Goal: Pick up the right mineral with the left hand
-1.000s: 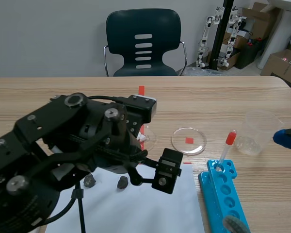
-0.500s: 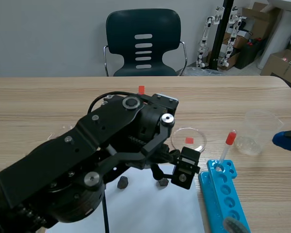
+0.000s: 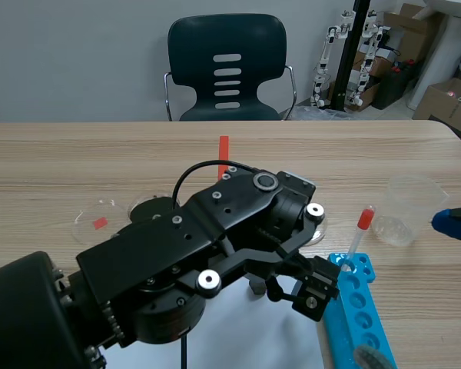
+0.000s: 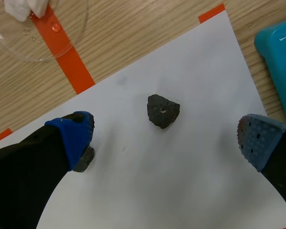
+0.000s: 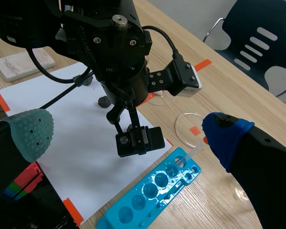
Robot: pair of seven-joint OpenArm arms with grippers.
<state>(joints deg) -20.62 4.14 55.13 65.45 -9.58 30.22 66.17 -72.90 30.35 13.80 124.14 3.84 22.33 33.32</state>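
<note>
A small petri dish (image 3: 98,219) is seen at the left of the tabletop (image 3: 61,154). The left tool (image 4: 166,139) is held wide open over a white sheet (image 4: 181,191), with nothing gripped. The right mineral (image 4: 163,110) lies on the sheet, just ahead of the pads and untouched. A second dark mineral (image 4: 84,160) is partly hidden under one finger. A blue tube rack (image 3: 353,307) is placed beside the sheet, then a clear cup (image 3: 411,207). The right tool (image 5: 128,136) is spread open and empty.
</note>
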